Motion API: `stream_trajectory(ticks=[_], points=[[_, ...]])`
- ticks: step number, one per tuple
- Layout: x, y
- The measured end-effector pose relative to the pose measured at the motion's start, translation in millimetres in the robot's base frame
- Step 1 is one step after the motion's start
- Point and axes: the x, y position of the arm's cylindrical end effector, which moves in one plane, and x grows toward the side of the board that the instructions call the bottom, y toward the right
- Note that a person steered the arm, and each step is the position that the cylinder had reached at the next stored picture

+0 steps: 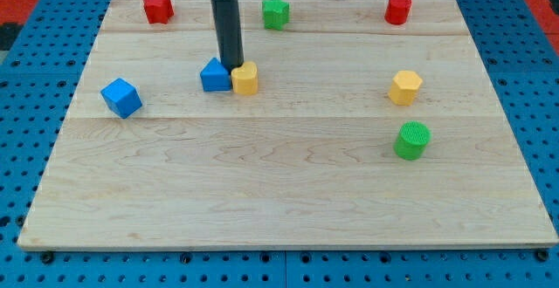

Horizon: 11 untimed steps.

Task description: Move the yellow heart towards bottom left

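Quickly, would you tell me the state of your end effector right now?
No jaws, only a rod holding nothing: my tip rests at the top edge of the blue block and yellow block, between them.

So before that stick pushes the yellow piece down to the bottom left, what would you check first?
1. My tip found: ok, it sits at the top edge of the pair, over the seam.
2. Which yellow block is the heart: ok, the one by the tip, not the one at the view's right.
3. Near yellow block free to slide: not ok, blue block touches its left side.
4. Blue cube in the way: cannot tell.
5. Board toward bottom left: ok.
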Motion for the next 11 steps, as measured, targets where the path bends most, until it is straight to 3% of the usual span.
stream_trajectory(ticks=[2, 4, 5, 6, 8, 10, 11], points=[[6, 39], [60, 55], [72, 102], [89, 30], [97, 6], [142, -37], [142, -37]])
